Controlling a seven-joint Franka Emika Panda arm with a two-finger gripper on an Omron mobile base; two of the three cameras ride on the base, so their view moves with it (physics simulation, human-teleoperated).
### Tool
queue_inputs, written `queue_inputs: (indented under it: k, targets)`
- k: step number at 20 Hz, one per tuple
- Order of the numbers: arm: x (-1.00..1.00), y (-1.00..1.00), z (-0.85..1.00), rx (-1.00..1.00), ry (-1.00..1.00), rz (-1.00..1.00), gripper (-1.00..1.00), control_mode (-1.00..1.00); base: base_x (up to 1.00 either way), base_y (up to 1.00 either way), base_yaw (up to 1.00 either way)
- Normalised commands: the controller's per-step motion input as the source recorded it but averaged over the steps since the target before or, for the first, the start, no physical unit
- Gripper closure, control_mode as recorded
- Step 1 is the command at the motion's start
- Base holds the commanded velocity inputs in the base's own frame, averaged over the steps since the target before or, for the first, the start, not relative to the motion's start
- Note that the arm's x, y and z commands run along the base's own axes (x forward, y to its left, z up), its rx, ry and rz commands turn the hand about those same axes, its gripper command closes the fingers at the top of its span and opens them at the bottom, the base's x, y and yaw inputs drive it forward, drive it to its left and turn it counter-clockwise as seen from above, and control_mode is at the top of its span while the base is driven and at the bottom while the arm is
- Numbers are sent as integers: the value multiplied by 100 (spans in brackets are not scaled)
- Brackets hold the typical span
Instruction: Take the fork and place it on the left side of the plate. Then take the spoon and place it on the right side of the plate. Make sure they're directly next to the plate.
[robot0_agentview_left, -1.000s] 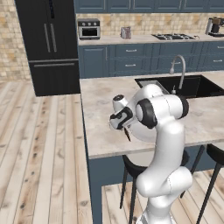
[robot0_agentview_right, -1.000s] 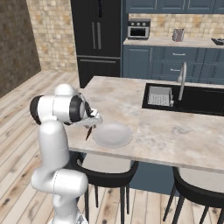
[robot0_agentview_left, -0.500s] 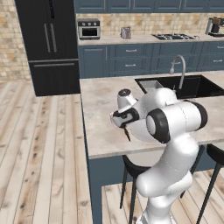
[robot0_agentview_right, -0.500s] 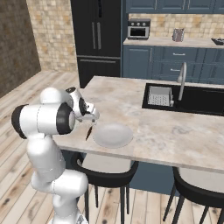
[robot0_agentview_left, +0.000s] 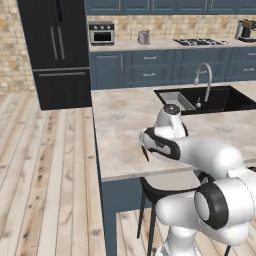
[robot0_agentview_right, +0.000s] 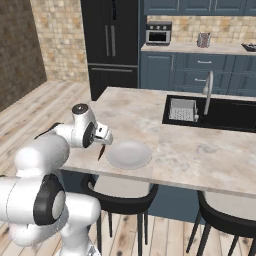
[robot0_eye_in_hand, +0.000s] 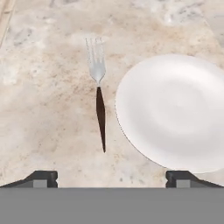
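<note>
The fork (robot0_eye_in_hand: 99, 100) lies flat on the marble counter (robot0_eye_in_hand: 43, 109), just beside the plate (robot0_eye_in_hand: 175, 109) on its left, close but not quite touching — its pale tines point away from the camera and the dark reddish-brown handle tapers to a thin point toward the counter's near edge. In the right base view it shows as a dark sliver (robot0_agentview_right: 101, 151) at the plate's (robot0_agentview_right: 129, 154) left rim. The gripper (robot0_eye_in_hand: 111, 177) hangs above the fork with its jaws spread wide and nothing between them; the two dark fingertips (robot0_eye_in_hand: 43, 177) stand well apart at the bottom of the hand view.

Judged from how it lies, the fork's half of the task looks done, and the spoon is what remains; I cannot find it in these pictures.

As for handling, the fork looks light, stiff and thin — it sits very low on the hard counter, so a pinch has to come right down to the surface. The handle's middle, wider than its pointed end, seems the best hold, with the jaws closing across its width. The smooth handle may twist or slip if taken near the tip. The plate beside it is rigid and likely slides easily if nudged.
</note>
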Motion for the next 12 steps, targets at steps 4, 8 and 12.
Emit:
queue_inputs:
  k: [4, 8, 12]
  targets:
    - [-100, -26, 27, 6, 0, -4, -100, -100, 0, 0, 0]
    - [-95, -6, 1, 0, 6, -5, -100, -100, 0, 0, 0]
    - [-75, 0, 0, 0, 13, -14, -100, -100, 0, 0, 0]
